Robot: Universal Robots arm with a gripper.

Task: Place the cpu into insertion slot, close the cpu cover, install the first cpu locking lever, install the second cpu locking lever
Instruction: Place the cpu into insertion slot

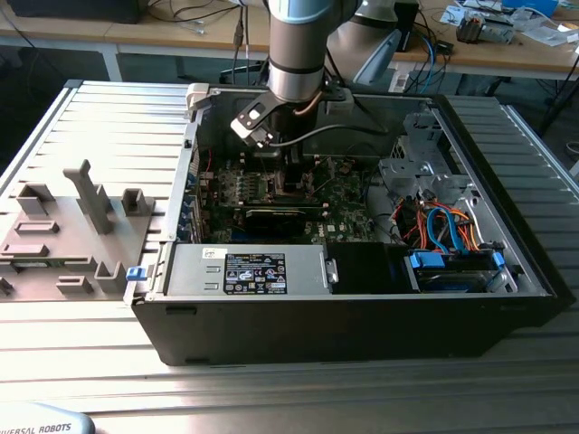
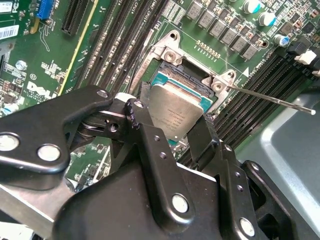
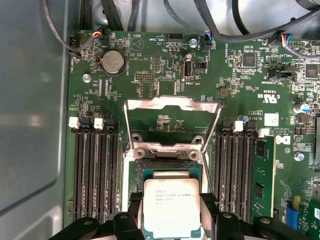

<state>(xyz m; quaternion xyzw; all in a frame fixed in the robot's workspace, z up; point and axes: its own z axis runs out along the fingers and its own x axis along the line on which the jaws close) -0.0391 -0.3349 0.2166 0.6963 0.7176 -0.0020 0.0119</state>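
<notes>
Slatted metal table [image 1: 109,117]. On it lies an open black computer case [image 1: 362,325], and a grey holder tray [image 1: 54,244] sits beside it at the exterior view's left.

Inside the case: a silver power box [image 1: 244,271] along the near wall, a drive cage with blue and orange cables [image 1: 443,226] at the exterior view's right, and the green board [image 3: 240,80] across the floor. My arm [image 1: 298,45] reaches down into the middle of the case.

On the board the socket [image 3: 170,166] sits between two banks of long memory slots [image 3: 97,170], one bank on each side. The cover plate [image 3: 172,103] is swung open and stands on the far side of the socket from my pincer. A thin lever rod [image 2: 270,98] juts out from a socket corner, over the memory slots on that side.

My pincer [image 3: 171,215] is clamped on the chip [image 3: 171,207], one black finger [image 3: 132,210] against each of two opposite edges. In the second wrist view the chip [image 2: 175,112] sits between the fingers [image 2: 137,115] over the socket [image 2: 175,80]. Part of the socket's contact field is uncovered on the cover's side. I cannot tell whether the chip is seated or just above.

Room: the memory slots run close along both finger flanks. There is open board beyond the cover plate. A coin battery [image 3: 112,62] lies well apart from the socket.
</notes>
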